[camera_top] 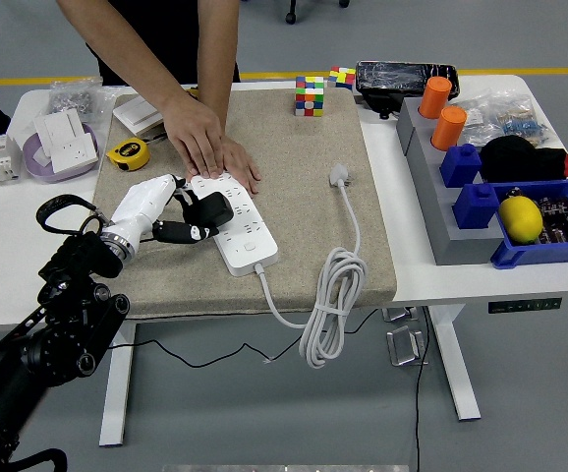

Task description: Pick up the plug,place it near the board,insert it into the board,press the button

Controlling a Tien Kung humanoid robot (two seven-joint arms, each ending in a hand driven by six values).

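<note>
Now black plug clamped in the left hand fingers, over the white board's left edge.

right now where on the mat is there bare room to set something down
The mat is bare between the power strip and the loose white plug, and across its far middle below the Rubik's cube. The left part is crowded: the left hand holds a black plug over the strip, and a person's hand presses its far end.

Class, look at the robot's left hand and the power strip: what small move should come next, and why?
Probably lower the black plug into a socket: the left hand holds it over the white power strip, which a person's hand steadies.
</note>
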